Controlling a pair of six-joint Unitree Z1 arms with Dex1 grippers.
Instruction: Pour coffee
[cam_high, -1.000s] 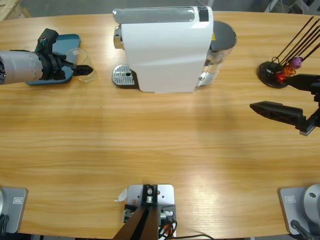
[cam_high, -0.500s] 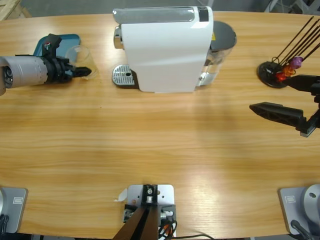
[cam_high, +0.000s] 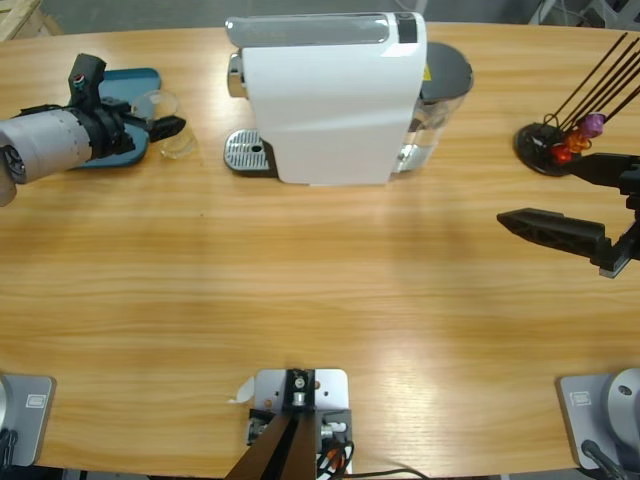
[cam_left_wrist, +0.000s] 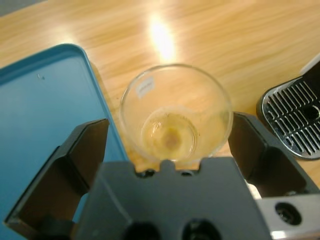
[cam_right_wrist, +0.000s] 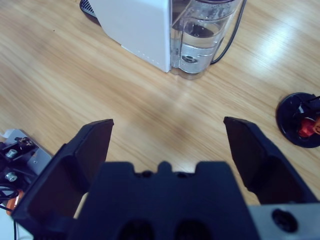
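A clear glass stands on the wood beside the blue tray, between the jaws of my left gripper. The gripper is open and its jaws flank the glass on both sides. The glass holds only a pale film at its bottom; the coffee is out of view. In the high view the glass and left gripper sit at the far left, just left of the white coffee machine. My right gripper hovers open and empty at the right edge, away from the machine.
The machine's metal drip tray lies right of the glass. A water tank is on the machine's right side. A black capsule stand with thin rods is at the far right. Bare wood spans the table's near half.
The left arm has turned at the wrist and shifted slightly toward the table's far edge, with its jaws now beside the glass. The right arm has not moved.
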